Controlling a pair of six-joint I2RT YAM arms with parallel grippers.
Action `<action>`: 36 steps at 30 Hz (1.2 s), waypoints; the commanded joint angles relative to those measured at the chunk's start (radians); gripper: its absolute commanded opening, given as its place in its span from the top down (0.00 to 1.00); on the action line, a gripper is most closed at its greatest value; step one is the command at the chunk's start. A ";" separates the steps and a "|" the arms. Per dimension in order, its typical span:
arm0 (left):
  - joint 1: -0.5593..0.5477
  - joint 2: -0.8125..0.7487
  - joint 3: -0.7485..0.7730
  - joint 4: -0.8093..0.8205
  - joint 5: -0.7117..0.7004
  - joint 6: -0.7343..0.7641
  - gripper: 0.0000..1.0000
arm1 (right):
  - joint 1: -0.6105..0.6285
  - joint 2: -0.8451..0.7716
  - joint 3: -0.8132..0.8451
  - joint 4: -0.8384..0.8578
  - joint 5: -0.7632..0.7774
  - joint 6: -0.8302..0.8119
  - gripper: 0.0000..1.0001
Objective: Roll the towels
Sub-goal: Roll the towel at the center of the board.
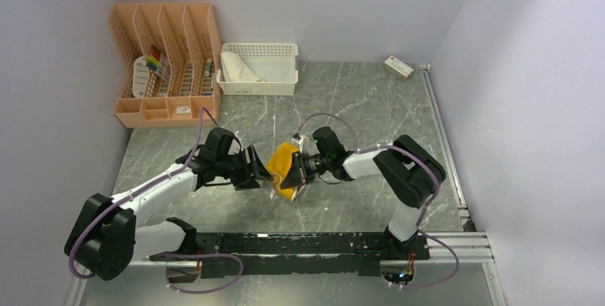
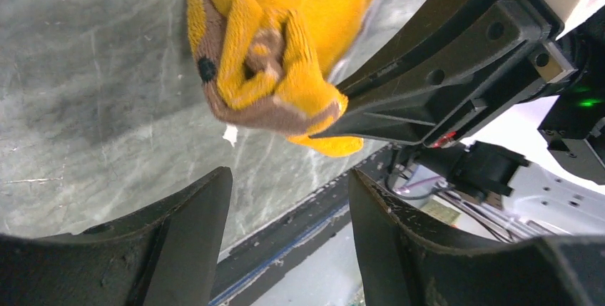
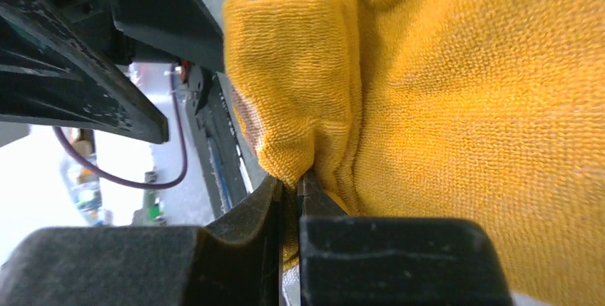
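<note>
My right claw [image 3: 291, 195] is pinched nearly flat. Its two fingers press together on a fold of the mustard-yellow towel [image 3: 464, 106], with only the thickness of that cloth between them. The rest of the towel bulges up and to the right of the pinch and fills most of what my right wrist camera sees. A thick turned-over edge with a brown patch stands just above my fingertips. From above, the towel [image 1: 285, 166] is a bunched lump near the middle of the marbled grey table [image 1: 357, 106], directly between my two claws. The right one reaches into it from the right, and my left claw [image 1: 264, 172] stands just beside it on the left. That left claw [image 2: 289, 231] is spread wide, its two fingers far apart and holding nothing. In its wrist view the towel's bunched end, yellow folds wrapped by a brown band, lies beyond and above the gap between the fingers, apart from both fingertips. A black finger of the right claw lies against the lower right side of that bunched end. Whether the towel rests on the table or hangs just off it, I cannot tell. The white towel [image 1: 239, 69] lies in the white lattice basket [image 1: 258, 86] at the back of the table, well apart from both claws.
</note>
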 commanded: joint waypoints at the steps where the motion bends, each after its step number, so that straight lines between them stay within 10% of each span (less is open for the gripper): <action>1: -0.062 0.054 -0.034 0.121 -0.129 -0.057 0.30 | -0.003 0.105 -0.047 0.252 -0.169 0.214 1.00; 15: -0.155 0.231 -0.045 0.260 -0.337 -0.150 0.39 | -0.010 0.108 -0.037 0.255 -0.177 0.256 1.00; 19: -0.163 0.273 -0.053 0.304 -0.358 -0.157 0.78 | -0.009 0.068 0.010 0.071 -0.138 0.131 0.81; 26: -0.164 0.289 -0.010 0.252 -0.361 -0.127 0.93 | 0.048 -0.160 0.225 -0.566 0.407 -0.277 0.56; 36: -0.163 0.358 0.065 0.174 -0.313 -0.086 0.93 | 0.468 -0.252 0.346 -0.778 1.053 -0.540 0.51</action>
